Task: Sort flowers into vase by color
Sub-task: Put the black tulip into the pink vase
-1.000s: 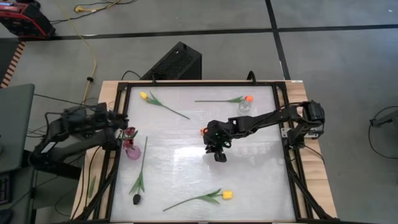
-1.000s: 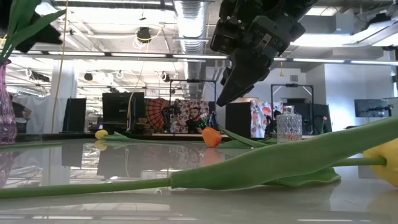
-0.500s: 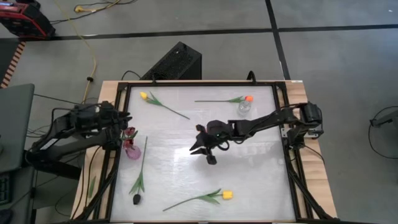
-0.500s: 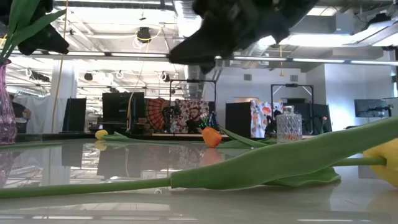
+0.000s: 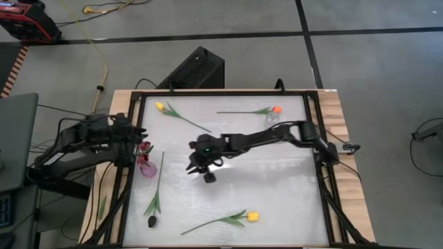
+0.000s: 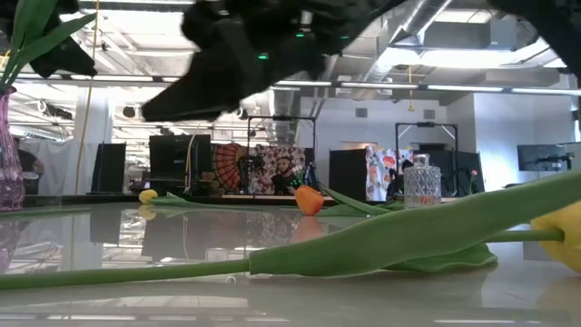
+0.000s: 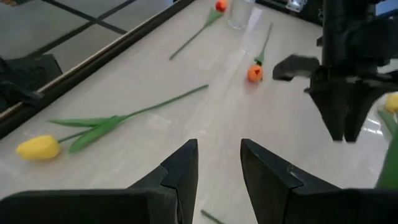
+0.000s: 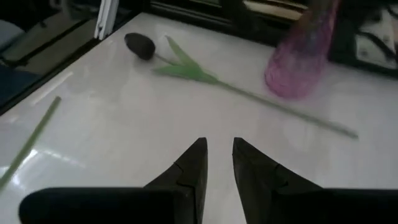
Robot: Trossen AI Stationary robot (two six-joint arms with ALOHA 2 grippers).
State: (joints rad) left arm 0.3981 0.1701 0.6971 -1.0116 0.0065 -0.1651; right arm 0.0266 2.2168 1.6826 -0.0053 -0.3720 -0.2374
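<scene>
Tulips lie flat on the white table. A yellow one (image 5: 160,106) and an orange one (image 5: 277,109) are near the far edge. A dark maroon one (image 5: 151,221) and another yellow one (image 5: 253,216) are near the near edge. A third orange head (image 7: 254,73) lies mid-table beside my right arm. A pink vase (image 5: 147,168) at the left edge holds two dark red tulips. My right gripper (image 5: 196,166) hovers above mid-table, slightly open and empty (image 8: 219,146), aimed at the maroon tulip (image 8: 140,45). My left gripper (image 7: 217,146) waits by the pink vase, slightly open and empty.
A clear glass vase (image 5: 271,119) stands near the far right, beside the orange tulip. A black frame (image 5: 131,207) runs around the table. My right arm (image 5: 277,135) stretches across the middle of the table. Bare table lies between the maroon tulip and the near yellow tulip.
My right gripper has swept from mid-table toward the table's left, staying above the surface, and now points at the pink vase and the maroon tulip. The flowers have stayed where they were, and the left arm has shifted a little.
</scene>
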